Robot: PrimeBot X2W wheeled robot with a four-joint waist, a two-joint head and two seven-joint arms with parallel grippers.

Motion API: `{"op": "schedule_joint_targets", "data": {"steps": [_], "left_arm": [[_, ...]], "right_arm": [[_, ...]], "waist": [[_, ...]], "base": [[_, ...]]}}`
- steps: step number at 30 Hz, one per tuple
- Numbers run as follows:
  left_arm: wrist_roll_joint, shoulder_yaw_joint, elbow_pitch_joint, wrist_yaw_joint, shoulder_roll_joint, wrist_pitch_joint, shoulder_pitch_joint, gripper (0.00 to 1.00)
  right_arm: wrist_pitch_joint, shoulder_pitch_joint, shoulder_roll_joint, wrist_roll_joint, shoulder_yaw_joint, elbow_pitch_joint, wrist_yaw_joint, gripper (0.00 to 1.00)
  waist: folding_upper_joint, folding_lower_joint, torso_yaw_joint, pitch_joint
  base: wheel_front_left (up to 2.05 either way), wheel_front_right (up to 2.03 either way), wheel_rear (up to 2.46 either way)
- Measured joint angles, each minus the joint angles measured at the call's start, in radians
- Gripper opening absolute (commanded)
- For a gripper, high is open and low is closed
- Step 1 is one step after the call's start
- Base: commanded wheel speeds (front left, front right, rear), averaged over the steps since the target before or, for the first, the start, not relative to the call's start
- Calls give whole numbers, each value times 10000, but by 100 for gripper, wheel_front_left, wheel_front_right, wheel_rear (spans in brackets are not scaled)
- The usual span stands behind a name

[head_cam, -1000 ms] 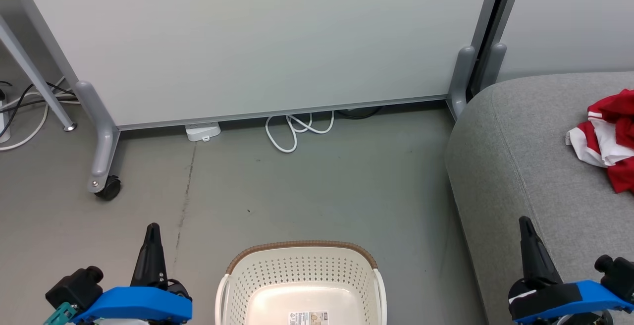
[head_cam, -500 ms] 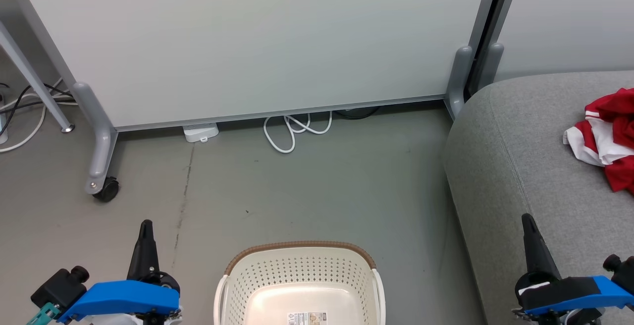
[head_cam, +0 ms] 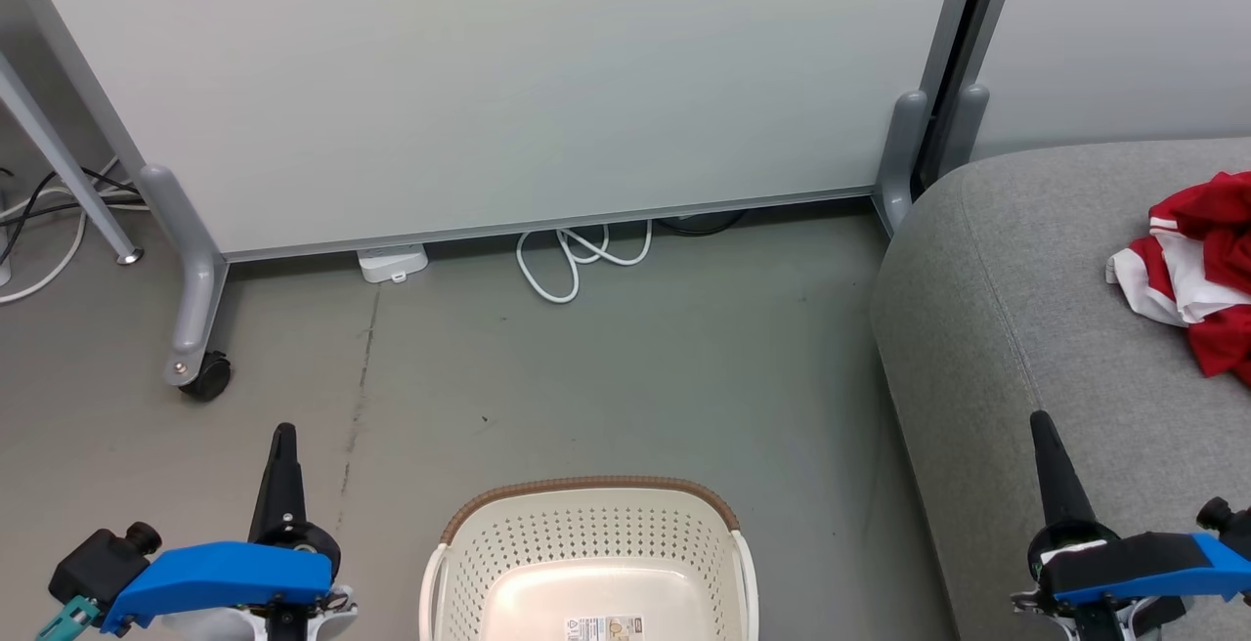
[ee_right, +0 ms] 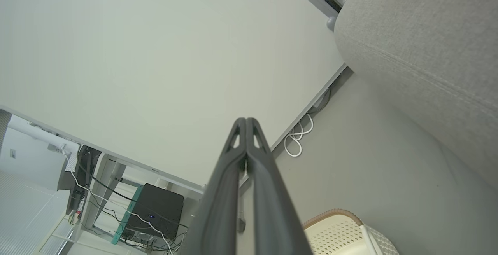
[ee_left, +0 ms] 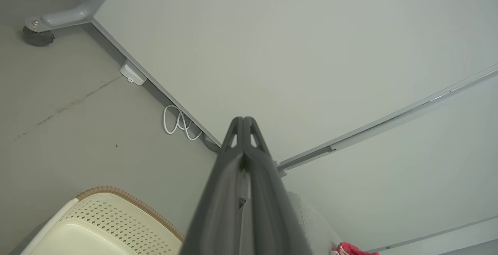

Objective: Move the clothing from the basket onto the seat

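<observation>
Left gripper (head_cam: pixel 283 434): closed tip to tip, holding nothing; low on the left above the floor (head_cam: pixel 606 367), beside the basket.
Basket (head_cam: pixel 586 491): on the floor, bottom centre; perforated wall and stickered base bare of fabric; nearest part cut off by the frame, so possibly a piece left there, cannot tell.
Seat (head_cam: pixel 1016 348): grey cushion right of the basket, a strip of floor between.
Right gripper (head_cam: pixel 1042 421): closed likewise, empty; over the seat's near edge.
Clothing (head_cam: pixel 1197 260): red and white heap lying on the seat, far right, apart from both grippers.
Handling: likely light, soft and limp; apt to drape and trail; not fragile; perhaps slippery in a thin pinch.
Hold: best on a raised, bunched fold, several layers at once, rather than flat trim.
</observation>
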Motion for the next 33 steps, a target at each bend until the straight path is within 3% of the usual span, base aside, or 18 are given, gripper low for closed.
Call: {"op": "schedule_joint_targets", "data": {"steps": [33], "left_arm": [[-3223,297,-155,-6,4,825,-219,0]], "right_arm": [[821,-257,-2,3229,-138,33,-2,0]], "waist": [[0,-1,-119,-23]], "base": [[0,0,0]]}}
